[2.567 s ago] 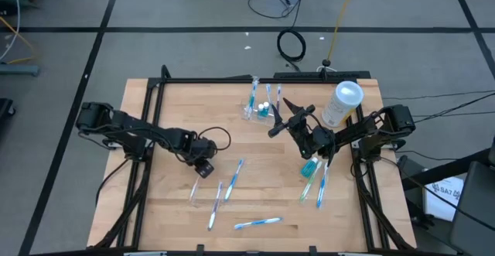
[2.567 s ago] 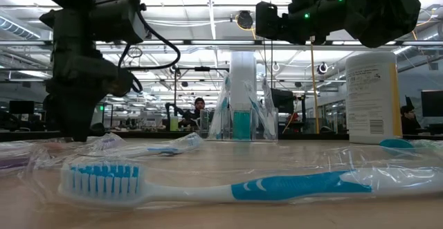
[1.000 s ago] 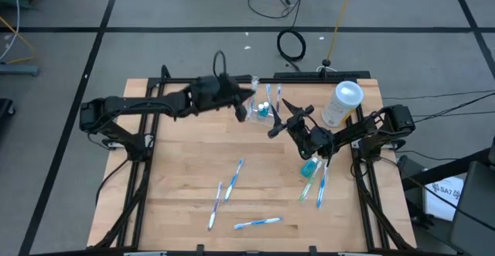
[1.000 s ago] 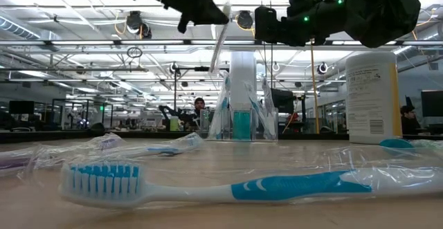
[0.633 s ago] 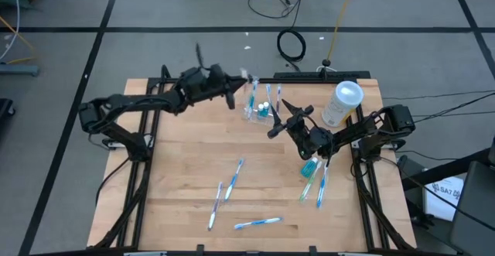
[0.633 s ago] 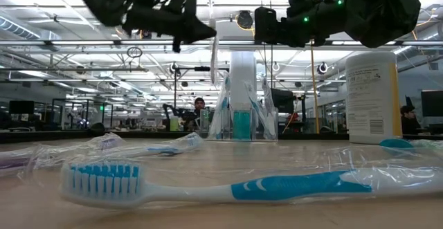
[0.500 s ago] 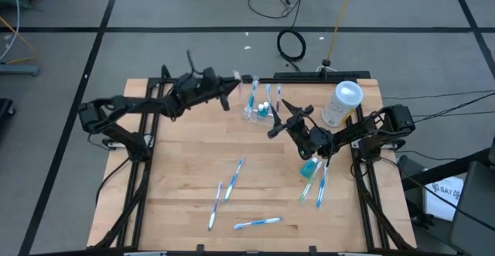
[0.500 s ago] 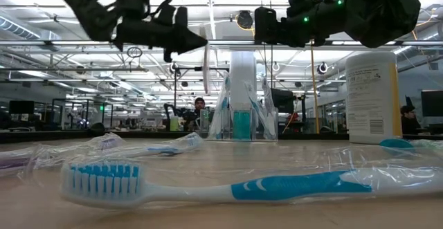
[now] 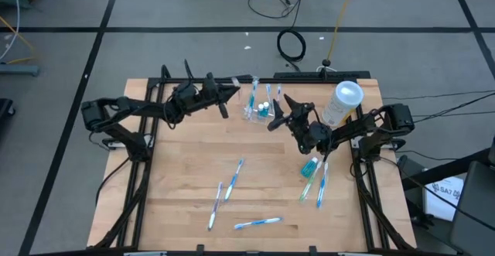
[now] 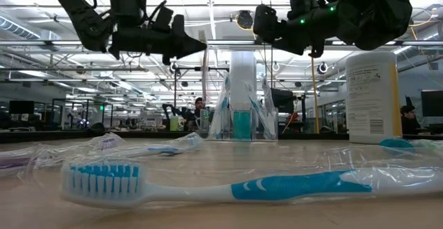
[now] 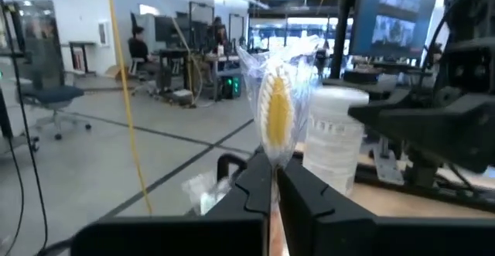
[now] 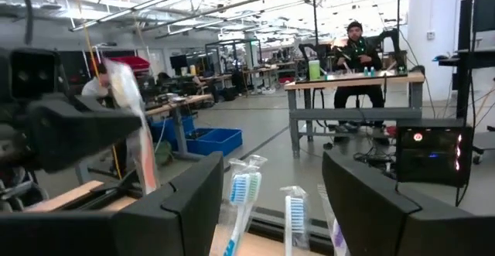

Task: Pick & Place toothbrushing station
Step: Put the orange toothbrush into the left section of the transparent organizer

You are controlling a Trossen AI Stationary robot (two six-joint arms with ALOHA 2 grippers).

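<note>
The toothbrushing station (image 9: 259,106) is a clear holder standing at the table's far middle, with several wrapped blue toothbrushes upright in it (image 10: 242,122). Left of it and well above the table, my left gripper (image 9: 227,95) is shut on a clear-wrapped toothbrush with yellow bristles (image 11: 277,117). My right gripper (image 9: 278,112) hovers open just right of the station, nothing between its fingers. In the right wrist view the station's brush heads (image 12: 244,190) show between its spread fingers. My left gripper pinches the wrapped toothbrush between its two fingers just below the brush head (image 11: 272,162). The fingers lie about level, pointing toward the table's right, across the brush. The brush stands roughly upright (image 10: 203,70), lifted clear of the table, well above it.
A whitish cylinder with a round white top (image 9: 343,104) stands right of the station. Wrapped blue toothbrushes lie loose on the wood: two near the middle (image 9: 232,180), one at the near edge (image 9: 257,223), several below the right arm (image 9: 313,180). A black frame rail (image 9: 232,80) runs along the far edge.
My left gripper has drawn back from beside the station toward the table's left and far edge, tipping to about level and staying shut. Its toothbrush, slanted before, now stands roughly upright. My right gripper has shifted a little toward the far edge.
</note>
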